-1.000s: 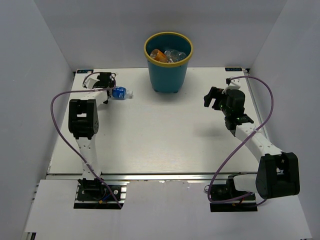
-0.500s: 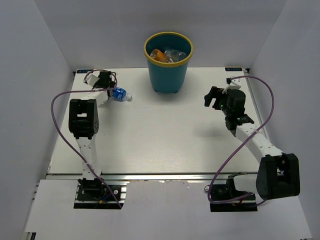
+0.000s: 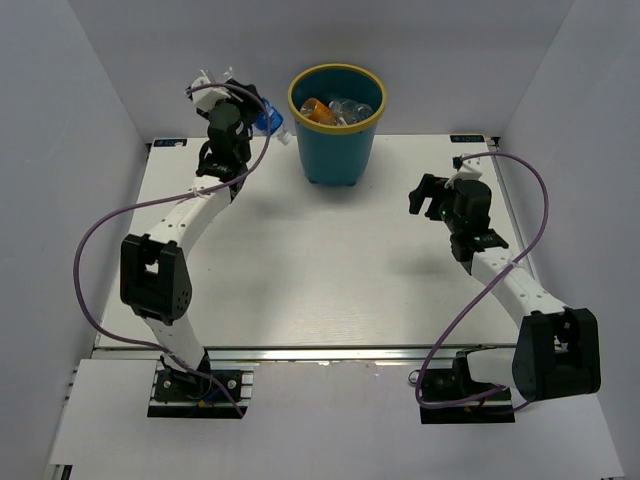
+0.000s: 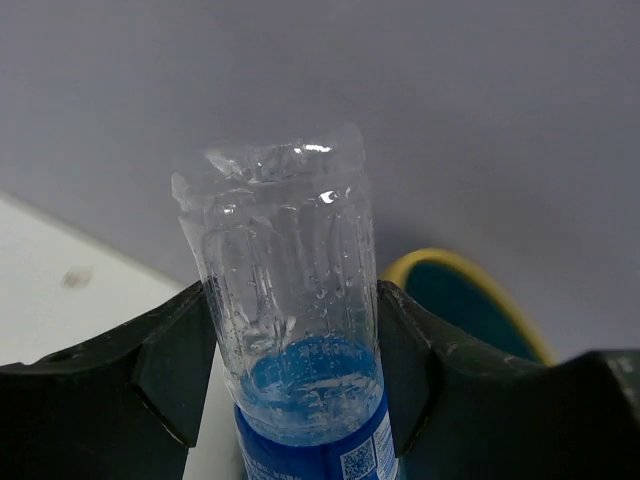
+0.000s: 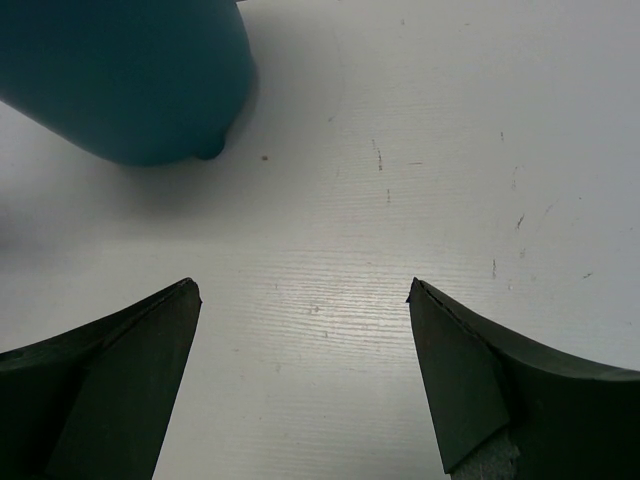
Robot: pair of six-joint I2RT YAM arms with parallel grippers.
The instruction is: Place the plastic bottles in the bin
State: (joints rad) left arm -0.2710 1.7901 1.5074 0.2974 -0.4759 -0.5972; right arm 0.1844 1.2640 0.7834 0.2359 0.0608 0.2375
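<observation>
Left hand [image 4: 293,372] grips bottle [image 4: 288,270] beside bin [image 3: 336,150]; right hand [image 5: 301,291] agape.

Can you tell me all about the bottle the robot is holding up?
The bottle is clear, crinkly plastic with a blue label at its lower end in the wrist view. The left gripper squeezes it between both fingers. It is held above the table, just left of the bin, not inside yet.
</observation>
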